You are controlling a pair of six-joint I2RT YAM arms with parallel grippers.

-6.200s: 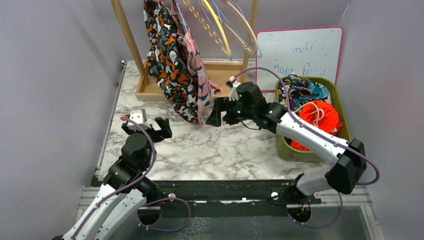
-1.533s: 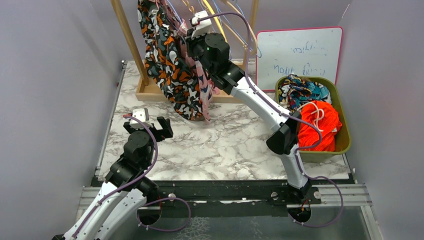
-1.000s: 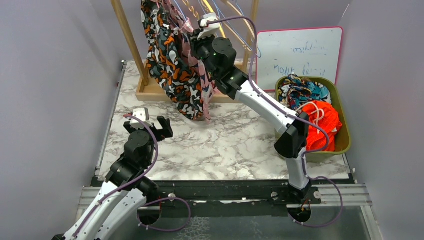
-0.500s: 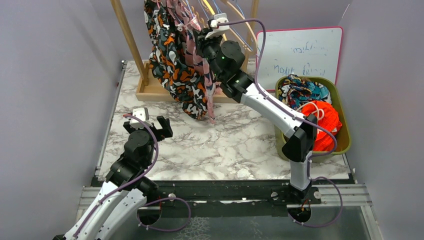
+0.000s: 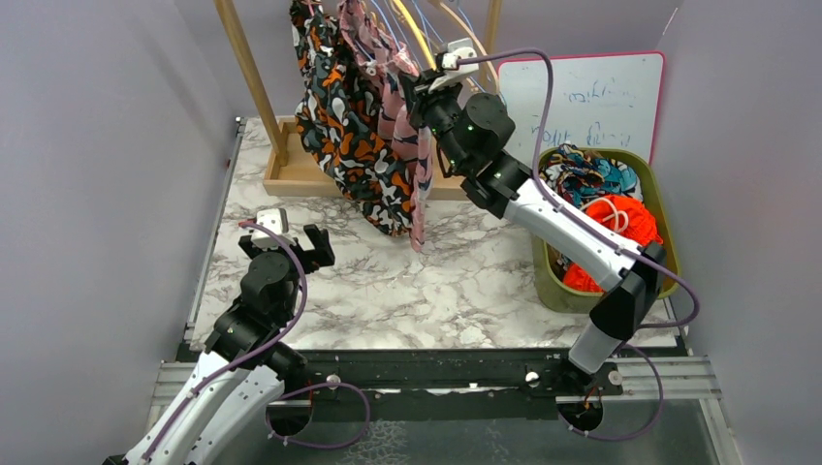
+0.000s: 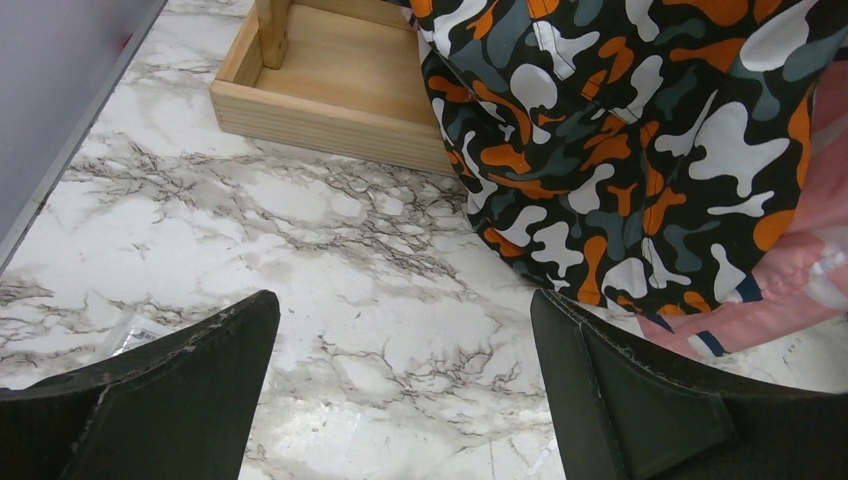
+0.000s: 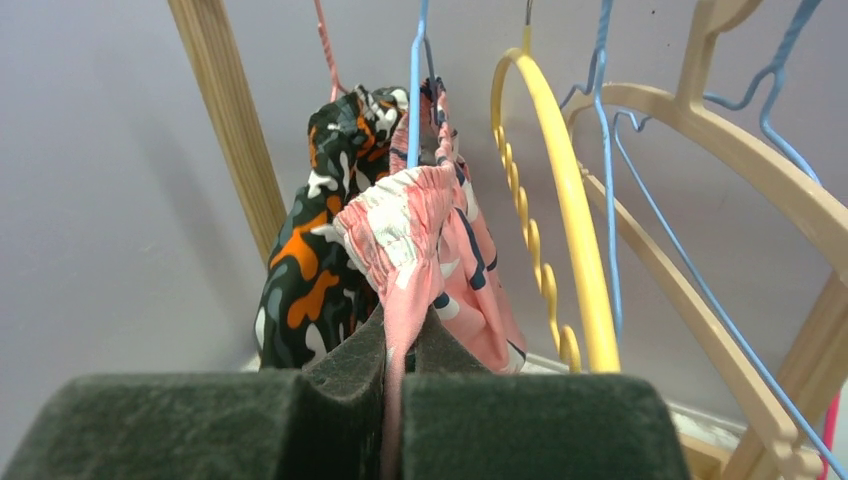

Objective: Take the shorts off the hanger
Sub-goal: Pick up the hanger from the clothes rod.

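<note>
- The left arm (image 5: 254, 310) is folded low at the near left of the marble worktop (image 5: 465, 281). The left jaws stand wide with nothing between them and point at the hem of the hanging cloth from a little way off.
- Further right, an olive bin (image 5: 672, 254) sits on the worktop. It holds the bright orange shorts (image 5: 620, 228) and, behind them, the multicolour print shorts (image 5: 582, 174), both already off their hangers.
- The right arm (image 5: 562, 223) reaches up and back from beside the bin to the wooden rack (image 5: 250, 73).
- The right jaws are shut tight on a fold of the pink print shorts (image 7: 425, 225), just below the gathered waistband.
- That waistband is bunched up against a blue wire hanger (image 7: 415, 90), and the legs hang down to just above the worktop.
- The black-orange-white blotch print shorts (image 5: 354, 145) hang touching the pink pair on its left and are not gripped. To the right are a bare yellow hanger (image 7: 560, 200) and other empty hangers.
- The step in hand looks to be stripping the pink pair off its hanger.
- The next move probably calls for drawing the cloth out towards the bin until the waistband slips off the wire. It should not drag the hanger or the blotch pair along.
</note>
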